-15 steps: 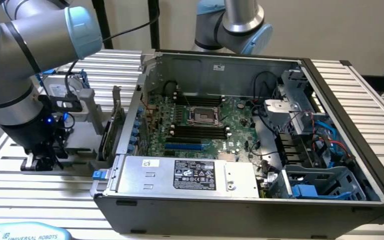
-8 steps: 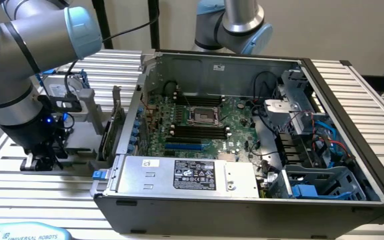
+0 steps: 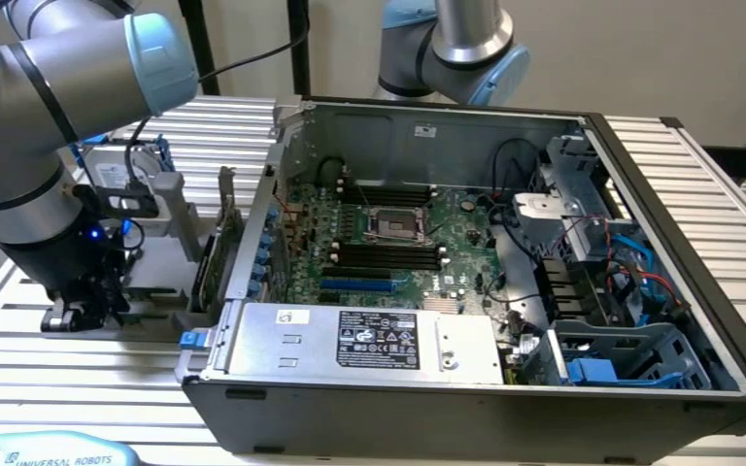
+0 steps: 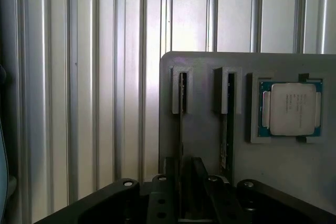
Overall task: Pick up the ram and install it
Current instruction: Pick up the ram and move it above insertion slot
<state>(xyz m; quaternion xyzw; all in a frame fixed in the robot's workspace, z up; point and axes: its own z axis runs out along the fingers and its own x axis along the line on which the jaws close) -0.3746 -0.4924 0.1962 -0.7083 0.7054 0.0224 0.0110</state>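
Ram stood on edge in a slot of the grey holder. Its long axis ran straight ahead from the gripper, and its near end lay between the jaws. These stood narrow, one at each face, apparently not yet clamped. A second stick stood just outside one jaw, with the processor beyond it. The ribbed table lay outside the other.

ram edge-on, chips hidden, its near end lost behind the tool, tool body cropped
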